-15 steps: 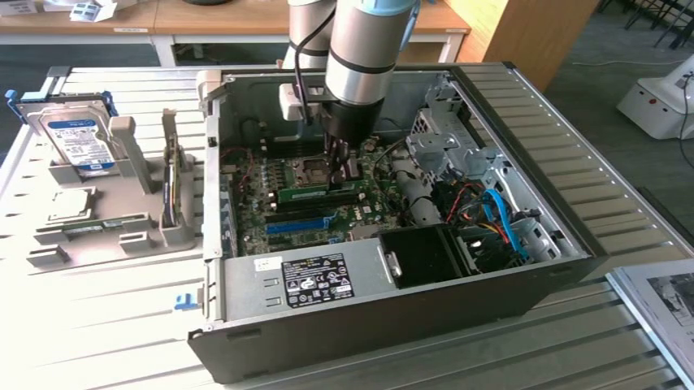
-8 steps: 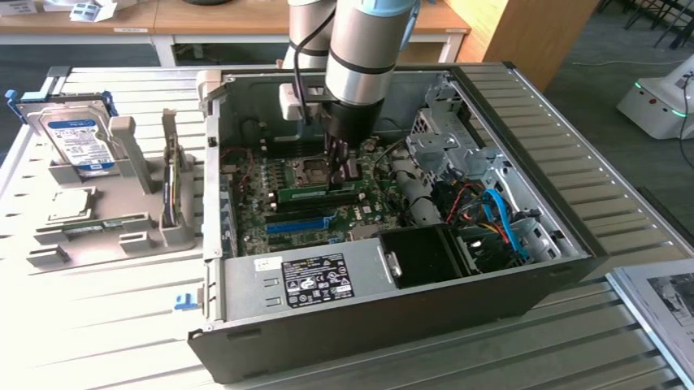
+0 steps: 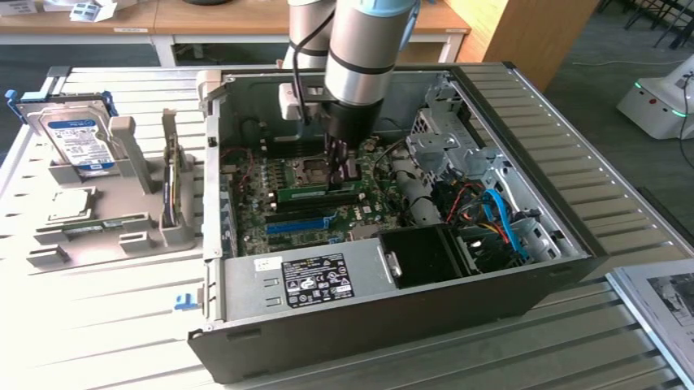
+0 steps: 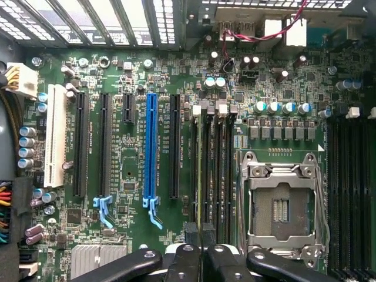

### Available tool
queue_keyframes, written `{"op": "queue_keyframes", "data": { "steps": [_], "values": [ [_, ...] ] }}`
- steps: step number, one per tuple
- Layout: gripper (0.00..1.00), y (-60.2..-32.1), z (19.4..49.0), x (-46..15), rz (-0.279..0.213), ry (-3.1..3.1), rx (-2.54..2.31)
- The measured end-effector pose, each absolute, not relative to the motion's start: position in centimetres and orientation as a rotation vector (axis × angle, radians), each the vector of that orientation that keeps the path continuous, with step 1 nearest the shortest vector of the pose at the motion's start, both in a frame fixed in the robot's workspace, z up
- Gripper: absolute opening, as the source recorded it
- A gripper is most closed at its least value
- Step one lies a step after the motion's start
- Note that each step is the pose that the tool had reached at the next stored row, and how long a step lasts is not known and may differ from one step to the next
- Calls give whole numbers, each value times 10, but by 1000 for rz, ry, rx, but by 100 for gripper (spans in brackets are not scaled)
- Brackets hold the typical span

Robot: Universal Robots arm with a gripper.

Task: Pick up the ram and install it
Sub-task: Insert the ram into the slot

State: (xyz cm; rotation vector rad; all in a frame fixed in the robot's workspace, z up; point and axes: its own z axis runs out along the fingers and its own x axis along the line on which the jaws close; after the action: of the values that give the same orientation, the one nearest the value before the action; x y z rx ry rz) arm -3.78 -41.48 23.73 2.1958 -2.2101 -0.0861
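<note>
ram (image 3: 314, 193) is down at the motherboard (image 3: 325, 218), standing on edge and in line with the memory slot bank (image 4: 214, 170), in the slot furthest from the CPU socket (image 4: 282, 205). In the wrist view it's a thin green-yellow line (image 4: 198, 176) running along that slot. Can't tell if it's fully seated or only resting in the slot mouth.

jaws are together, clamped on the ram's top edge, and the arm (image 3: 363, 57) comes straight down into the open PC case (image 3: 542, 268). My read on why: an edge grip keeps the stick vertical, so the contacts meet the slot square and push force goes straight down.

CPU socket is empty with its metal frame closed, just beside the bank. The blue PCIe slot (image 4: 151, 147) is on the bank's other side, clear of the jaws.

On the desk (image 3: 109, 325) at the exterior view's left, right beside the case, a grey fixture (image 3: 130, 236) holds the blue-labelled hard drive (image 3: 71, 138) upright. The square processor chip (image 3: 71, 203) lies flat nearer the camera.
</note>
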Motion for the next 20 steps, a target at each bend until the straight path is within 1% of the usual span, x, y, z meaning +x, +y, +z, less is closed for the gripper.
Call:
{"op": "queue_keyframes", "data": {
  "steps": [20],
  "values": [
    [12,-415,233,-39,-85,-2210,2196]
  ]
}}
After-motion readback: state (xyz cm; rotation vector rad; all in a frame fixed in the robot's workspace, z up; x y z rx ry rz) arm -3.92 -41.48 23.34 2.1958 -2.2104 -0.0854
